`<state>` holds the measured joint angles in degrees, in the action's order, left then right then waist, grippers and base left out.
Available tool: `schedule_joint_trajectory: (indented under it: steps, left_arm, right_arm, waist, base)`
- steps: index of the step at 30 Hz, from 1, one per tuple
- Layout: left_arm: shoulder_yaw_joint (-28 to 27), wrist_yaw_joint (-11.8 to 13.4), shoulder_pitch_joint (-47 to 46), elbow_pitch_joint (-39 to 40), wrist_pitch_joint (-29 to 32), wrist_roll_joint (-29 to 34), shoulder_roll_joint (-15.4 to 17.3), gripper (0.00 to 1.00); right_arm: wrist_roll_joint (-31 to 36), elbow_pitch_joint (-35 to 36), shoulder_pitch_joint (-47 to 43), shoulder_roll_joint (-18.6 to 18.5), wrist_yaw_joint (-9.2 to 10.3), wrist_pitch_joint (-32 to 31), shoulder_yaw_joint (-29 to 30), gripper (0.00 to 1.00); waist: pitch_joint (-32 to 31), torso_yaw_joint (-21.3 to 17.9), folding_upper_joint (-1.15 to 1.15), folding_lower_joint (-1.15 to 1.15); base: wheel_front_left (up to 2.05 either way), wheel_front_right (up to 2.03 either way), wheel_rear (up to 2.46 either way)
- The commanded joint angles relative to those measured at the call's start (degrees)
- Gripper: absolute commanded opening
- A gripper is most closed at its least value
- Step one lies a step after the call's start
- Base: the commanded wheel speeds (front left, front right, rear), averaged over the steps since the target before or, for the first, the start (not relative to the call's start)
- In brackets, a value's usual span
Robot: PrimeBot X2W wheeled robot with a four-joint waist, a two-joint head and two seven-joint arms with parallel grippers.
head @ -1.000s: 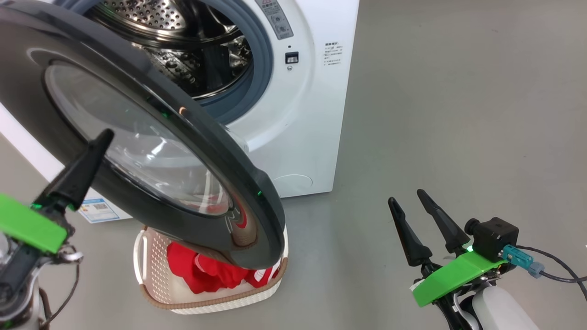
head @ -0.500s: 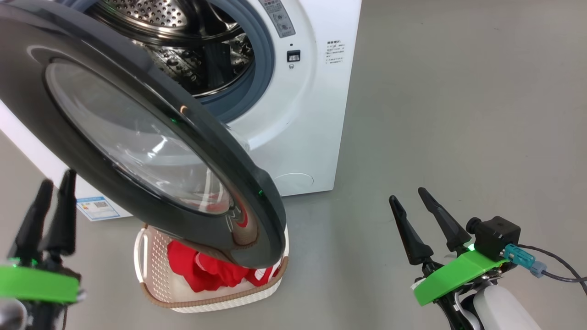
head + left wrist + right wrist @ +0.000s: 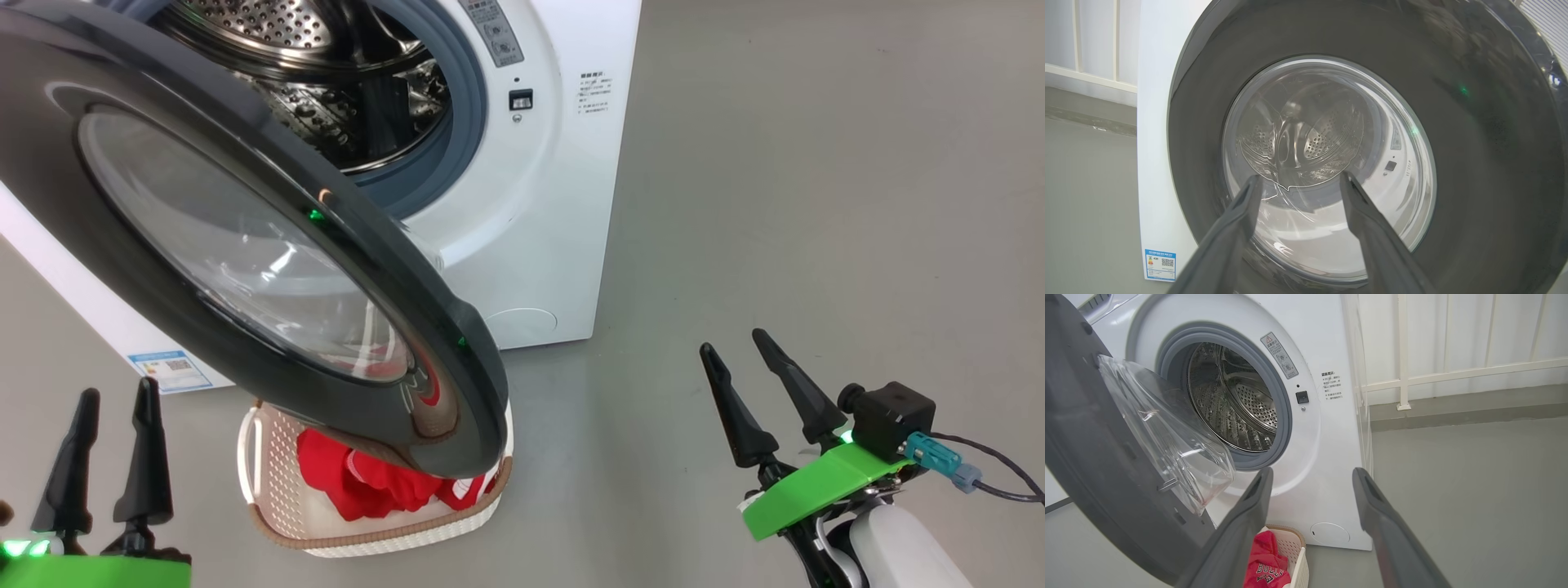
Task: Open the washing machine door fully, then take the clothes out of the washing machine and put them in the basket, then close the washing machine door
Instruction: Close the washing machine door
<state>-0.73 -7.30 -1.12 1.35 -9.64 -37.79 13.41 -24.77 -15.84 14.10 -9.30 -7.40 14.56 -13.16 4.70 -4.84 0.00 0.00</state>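
Left tool [image 3: 118, 386] spread, washing machine door [image 3: 245, 245] just ahead, untouched, right tool [image 3: 732, 339] spread

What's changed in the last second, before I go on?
The left gripper dropped from in front of the washing machine door to the lower left of the head view, open and empty. The door still stands open, the clothes stay in the basket, and the right gripper stays open at lower right.
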Motion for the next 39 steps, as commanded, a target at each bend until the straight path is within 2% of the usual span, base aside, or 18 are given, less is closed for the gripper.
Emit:
schedule_joint_trajectory:
  steps: [1,11,17,27,39]
  left_arm:
    - [-1.72,-0.17,-0.49,0.45,-1.21,0.99,1.5,1.0]
    - [-1.52,-0.17,-0.27,-2.33,-3.9,2.95,0.86,1.0]
    - [-1.02,0.23,-0.21,-3.1,-4.76,6.21,0.67,1.0]
    - [-1.66,0.65,0.17,-3.52,-5.29,9.78,-0.96,1.0]
    - [-2.44,0.33,0.33,-3.14,-5.35,11.27,-2.56,1.0]
  right_arm:
    - [0.4,1.69,1.43,-0.27,-0.09,0.44,-0.83,1.0]
    - [0.52,1.89,1.27,-0.38,-0.09,0.44,-0.68,1.0]
    - [0.51,1.98,1.36,-0.51,-0.09,0.44,-0.92,1.0]
    - [0.53,1.69,1.4,-0.76,-0.09,0.44,-0.98,1.0]
    - [0.55,1.5,1.4,-0.94,-0.09,0.44,-0.72,1.0]
  waist:
    - [-0.02,0.04,0.0,0.0]
    - [-0.25,0.19,0.0,0.0]
    - [-0.04,0.5,0.0,0.0]
    - [-0.15,0.8,0.0,0.0]
    - [-0.33,1.26,0.0,0.0]
  base:
    - [0.0,0.0,0.0]
    - [0.0,0.0,0.0]
    - [0.0,0.0,0.0]
    - [0.0,0.0,0.0]
    - [0.0,0.0,0.0]
